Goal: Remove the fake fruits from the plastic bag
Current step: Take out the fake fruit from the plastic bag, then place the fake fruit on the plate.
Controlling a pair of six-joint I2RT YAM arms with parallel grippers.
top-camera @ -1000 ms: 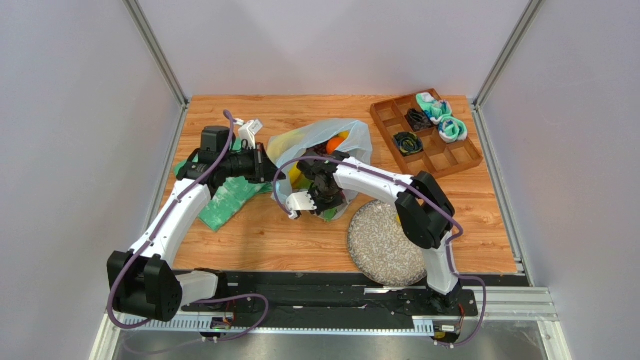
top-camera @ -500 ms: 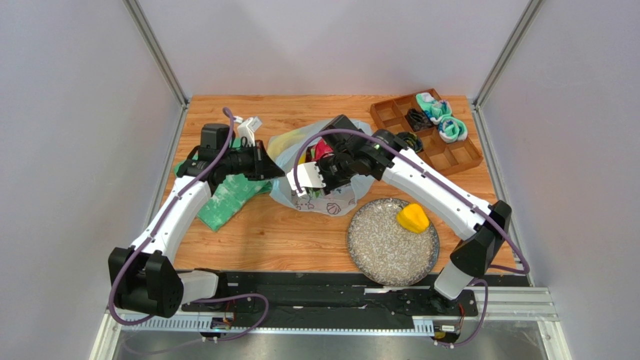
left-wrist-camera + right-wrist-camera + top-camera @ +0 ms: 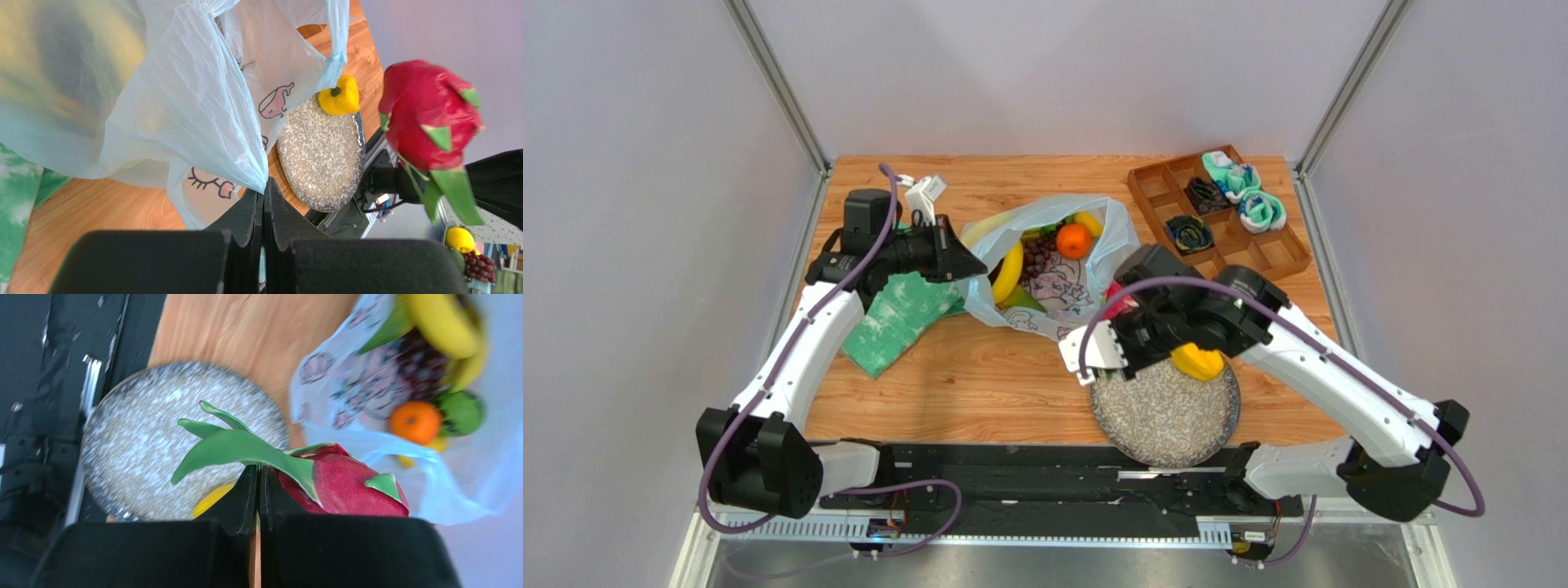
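Dragon fruit, leaf-pinched by right end effector, shows half-hidden overhead; left end effector clamps plastic bag.

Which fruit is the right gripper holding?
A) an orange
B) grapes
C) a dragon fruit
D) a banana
C: the right gripper is shut on a green leaf of the red dragon fruit, while the orange lies in the bag.

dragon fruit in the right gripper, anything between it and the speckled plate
Nothing visible. The right gripper holds the dragon fruit by a green leaf above the plate, near its edge. A yellow pepper sits on the plate's far side; the rest is bare.
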